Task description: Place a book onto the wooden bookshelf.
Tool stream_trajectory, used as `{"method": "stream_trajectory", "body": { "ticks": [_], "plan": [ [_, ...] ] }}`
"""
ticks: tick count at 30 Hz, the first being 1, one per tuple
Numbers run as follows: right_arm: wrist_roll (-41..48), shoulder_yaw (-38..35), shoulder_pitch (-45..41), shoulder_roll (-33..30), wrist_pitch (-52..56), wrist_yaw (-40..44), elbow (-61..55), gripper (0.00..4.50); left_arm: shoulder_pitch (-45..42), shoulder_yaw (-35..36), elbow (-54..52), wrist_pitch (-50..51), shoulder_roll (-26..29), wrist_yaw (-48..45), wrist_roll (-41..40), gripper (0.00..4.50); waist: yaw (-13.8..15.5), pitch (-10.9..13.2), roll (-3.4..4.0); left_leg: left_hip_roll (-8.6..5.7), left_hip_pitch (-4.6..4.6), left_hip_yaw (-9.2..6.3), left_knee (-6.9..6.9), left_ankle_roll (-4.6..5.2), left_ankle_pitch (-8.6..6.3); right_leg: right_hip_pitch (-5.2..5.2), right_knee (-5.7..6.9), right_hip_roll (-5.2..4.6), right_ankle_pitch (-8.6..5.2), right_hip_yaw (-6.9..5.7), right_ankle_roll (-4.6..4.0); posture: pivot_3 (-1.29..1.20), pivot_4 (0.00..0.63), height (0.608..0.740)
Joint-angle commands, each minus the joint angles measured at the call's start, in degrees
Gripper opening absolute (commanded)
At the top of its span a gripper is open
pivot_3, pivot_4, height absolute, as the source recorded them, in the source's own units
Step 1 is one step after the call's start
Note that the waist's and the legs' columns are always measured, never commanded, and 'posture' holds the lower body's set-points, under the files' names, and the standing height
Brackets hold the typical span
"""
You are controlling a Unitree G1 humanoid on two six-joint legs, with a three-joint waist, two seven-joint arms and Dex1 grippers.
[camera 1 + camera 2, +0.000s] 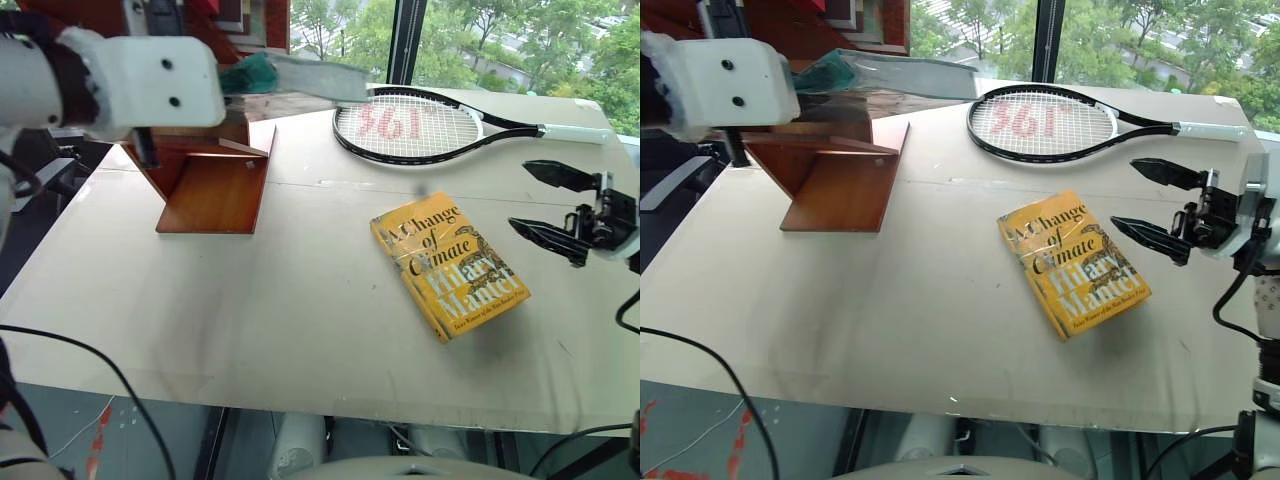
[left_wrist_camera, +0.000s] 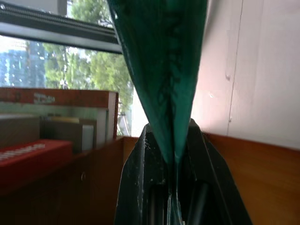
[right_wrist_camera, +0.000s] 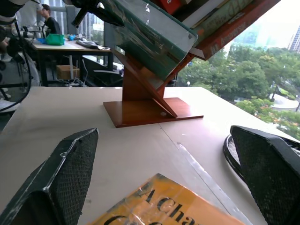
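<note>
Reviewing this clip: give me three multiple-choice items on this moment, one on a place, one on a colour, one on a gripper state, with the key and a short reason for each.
1. Where does the tennis racket lie?
A. on the table, beyond the yellow book
B. on the wooden bookshelf
C. in the right gripper

2. What colour is the book that the left gripper holds?
A. red
B. teal-green
C. yellow

3. How does the right gripper stand?
A. shut on the yellow book
B. shut on nothing
C. open, holding nothing

Key:
1 A, the racket rests flat on the table past the yellow book, toward the window.
2 B, the left gripper clamps a teal-green cover, raised beside the wooden bookshelf.
3 C, its two black fingers stand wide apart above the table, with nothing between them.
</note>
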Motion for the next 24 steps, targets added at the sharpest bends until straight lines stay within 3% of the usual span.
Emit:
{"method": "stream_trajectory", "body": {
  "ticks": [1,8,15,20,21,24],
  "plan": [
    [-0.18,0.76,-2.72,1.47,-2.46,0.05,-0.33,4.50,-1.05,0.33,2.24,-1.35,4.76,-2.83,4.52,0.07,-0.06,0.03,0.05,0.01,0.01,0.01,0.00,0.00,0.00,0.00,0.00,0.00,0.00,0.00,0.00,0.00,0.150,0.740],
    [0.11,1.04,-5.28,1.75,-1.97,-0.34,0.16,4.50,-1.59,-2.31,5.01,0.07,7.71,-7.48,9.65,0.07,0.27,0.12,0.01,0.05,-0.02,0.08,0.03,-0.18,0.11,-0.02,0.02,0.02,0.00,0.02,0.00,0.00,0.150,0.740],
    [-0.04,1.52,-7.62,1.92,-1.76,-0.90,0.76,4.50,-4.08,-5.36,11.07,-1.02,1.40,-8.19,12.08,0.07,0.21,0.13,0.02,0.08,0.09,0.13,0.06,-0.15,0.09,-0.08,0.34,0.05,-0.01,0.07,-0.02,0.00,0.150,0.740],
    [2.99,0.13,-7.11,1.21,1.17,-2.76,-2.36,4.50,-4.03,-0.68,10.88,0.28,2.23,-10.07,8.51,1.92,-0.56,0.15,-0.03,0.10,0.03,0.35,0.13,-0.16,0.10,-0.42,0.76,0.06,-0.01,0.35,-0.02,0.00,0.150,0.740],
    [3.41,0.00,-6.96,1.14,1.64,-3.16,-2.86,4.50,-3.28,1.73,9.80,2.36,2.50,-11.09,5.91,2.56,-0.62,0.16,-0.07,0.11,-0.02,0.35,0.13,-0.16,0.11,-0.48,0.77,0.06,-0.01,0.36,-0.02,0.00,0.150,0.740],
    [5.03,-0.22,-6.50,1.46,3.63,-5.45,-4.99,4.50,1.80,16.04,5.72,17.42,4.76,-18.95,-5.56,2.72,-0.90,0.18,-0.11,0.13,-0.04,0.29,0.16,-0.20,0.13,-0.55,0.77,0.04,0.00,0.49,-0.01,0.00,0.150,0.740]
  ]
}}
